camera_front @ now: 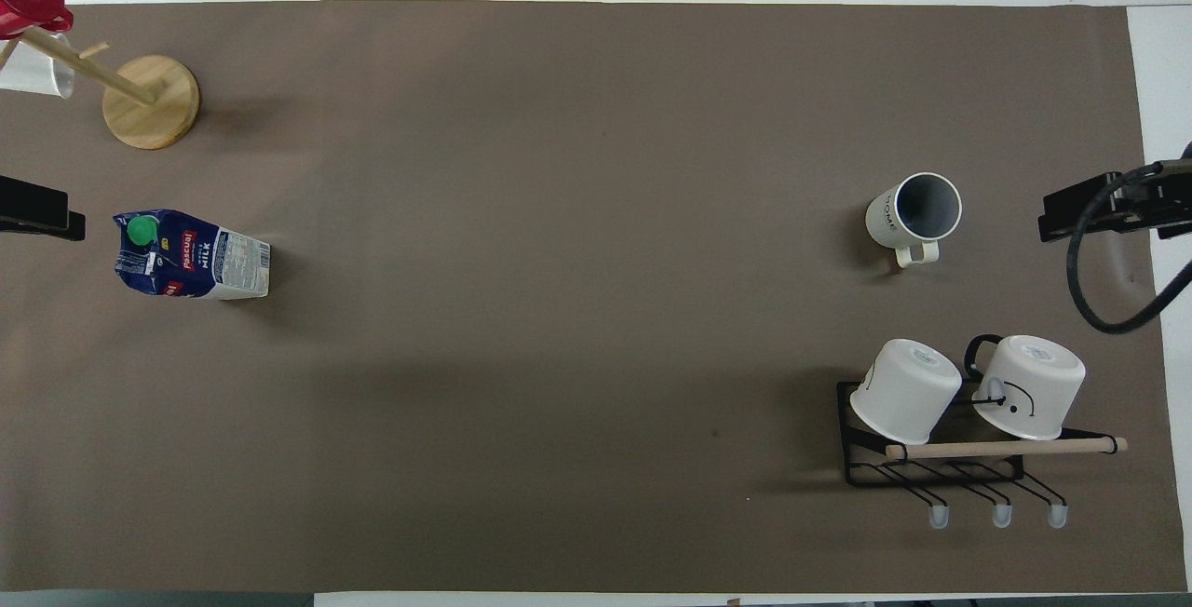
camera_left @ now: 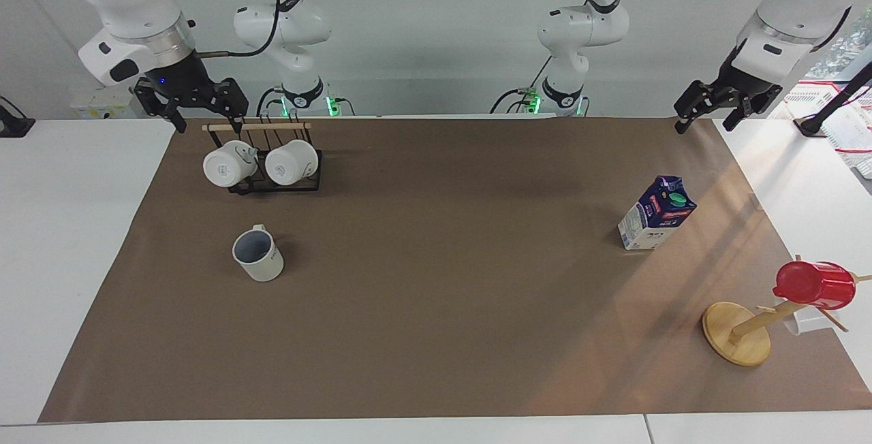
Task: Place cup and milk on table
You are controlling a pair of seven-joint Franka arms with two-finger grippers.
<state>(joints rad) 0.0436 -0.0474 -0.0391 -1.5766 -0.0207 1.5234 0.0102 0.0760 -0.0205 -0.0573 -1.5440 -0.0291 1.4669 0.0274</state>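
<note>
Fingers spread, cup [camera_left: 258,254], milk [camera_left: 656,214] on table [camera_left: 436,335]

Open sheet [camera_left: 443,280] between cup [camera_left: 258,254], milk [camera_left: 657,213].

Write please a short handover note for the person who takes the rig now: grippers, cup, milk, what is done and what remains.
Left gripper: open, empty, raised over the table edge at its own end.
Right gripper: open, empty, raised over the table edge at its own end.
Cup: upright on the table, farther from the robots than the rack.
Milk: upright on the table, toward the left arm's end.
Done: nothing seen yet.
Left: the right gripper has still to grasp, likely the cup.
</note>
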